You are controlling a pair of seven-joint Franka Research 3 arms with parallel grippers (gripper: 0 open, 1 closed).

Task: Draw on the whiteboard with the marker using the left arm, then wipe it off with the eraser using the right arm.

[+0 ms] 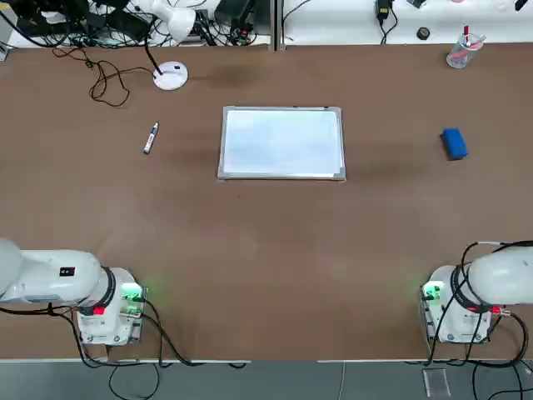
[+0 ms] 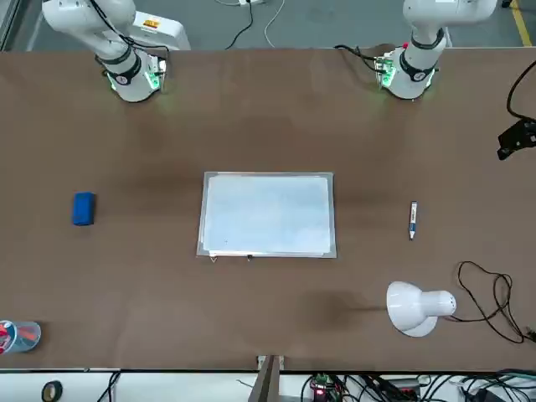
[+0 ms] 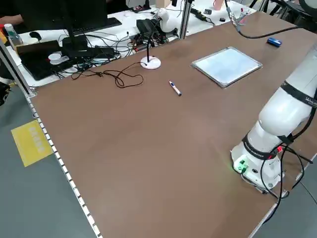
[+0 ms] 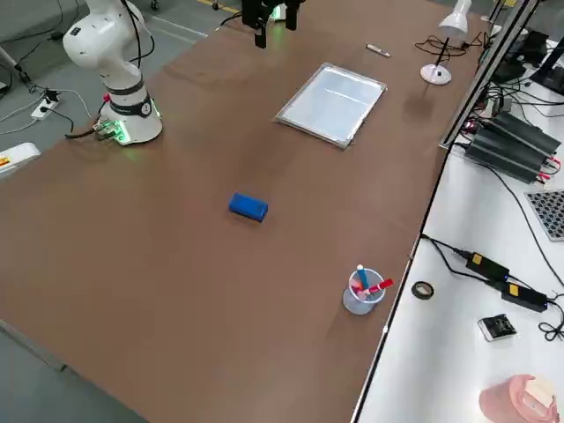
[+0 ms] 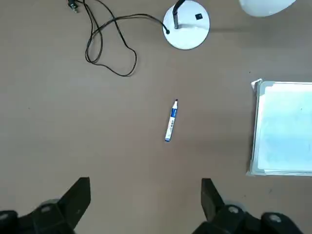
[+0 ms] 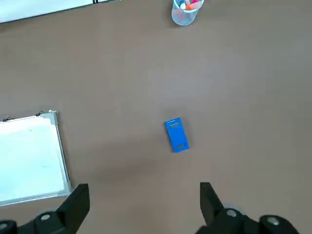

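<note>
The whiteboard point(image 1: 281, 142) lies flat mid-table, blank. The marker point(image 1: 151, 137) lies on the table to its left, the blue eraser point(image 1: 454, 142) to its right. The left arm's base point(image 1: 108, 307) and the right arm's base point(image 1: 454, 307) stand at the near edge. In the left wrist view my left gripper point(image 5: 145, 201) hangs open high over the table, the marker point(image 5: 171, 122) lying beyond its fingertips. In the right wrist view my right gripper point(image 6: 144, 202) is open too, high above the eraser point(image 6: 176, 135). Neither holds anything.
A white desk lamp point(image 1: 171, 75) with a looped black cable point(image 1: 104, 82) stands behind the marker. A clear cup point(image 1: 460, 52) with pens sits at the far right corner. A bench with cables and electronics runs along the far edge.
</note>
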